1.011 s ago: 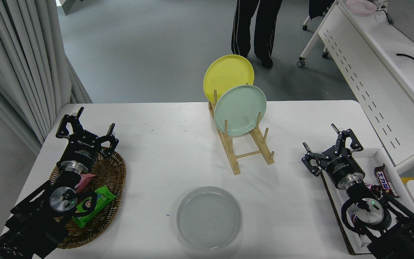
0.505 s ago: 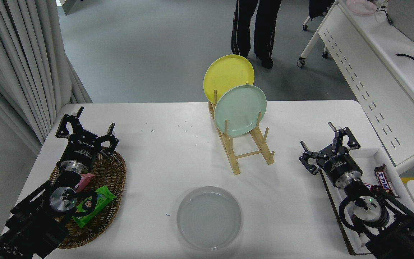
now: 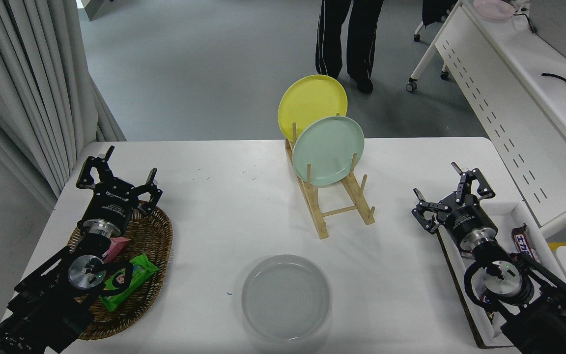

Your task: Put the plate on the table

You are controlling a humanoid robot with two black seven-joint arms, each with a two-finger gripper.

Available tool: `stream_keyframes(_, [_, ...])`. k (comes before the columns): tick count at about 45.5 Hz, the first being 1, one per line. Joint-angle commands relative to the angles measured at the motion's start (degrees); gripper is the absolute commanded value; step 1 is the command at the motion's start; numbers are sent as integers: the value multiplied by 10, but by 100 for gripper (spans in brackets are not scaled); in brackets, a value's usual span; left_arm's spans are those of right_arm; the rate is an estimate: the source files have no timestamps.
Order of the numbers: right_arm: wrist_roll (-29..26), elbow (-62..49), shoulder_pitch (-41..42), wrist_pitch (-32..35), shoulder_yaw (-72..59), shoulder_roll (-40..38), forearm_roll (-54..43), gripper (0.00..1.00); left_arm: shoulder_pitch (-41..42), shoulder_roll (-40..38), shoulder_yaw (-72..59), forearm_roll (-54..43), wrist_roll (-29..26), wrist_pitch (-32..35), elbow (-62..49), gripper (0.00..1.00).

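The round light-grey plate already lies flat on the white surface, in front of the wooden rack, so the placing looks done, the right hand wide and empty beside it.

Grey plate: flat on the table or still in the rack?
Flat on the table. The grey plate lies rim-up near the front edge, clear of the wooden rack; neither gripper touches it.
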Motion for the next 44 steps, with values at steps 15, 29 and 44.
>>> stream_keyframes(15, [0, -3, 2, -1, -1, -2, 0, 100, 0, 0, 0, 0, 0, 0, 0, 100])
stream_keyframes(29, [0, -20, 11, -1, -3, -1, -1, 100, 0, 0, 0, 0, 0, 0, 0, 100])
stream_keyframes(44, [0, -27, 15, -1, -4, 3, 16, 100, 0, 0, 0, 0, 0, 0, 0, 100])
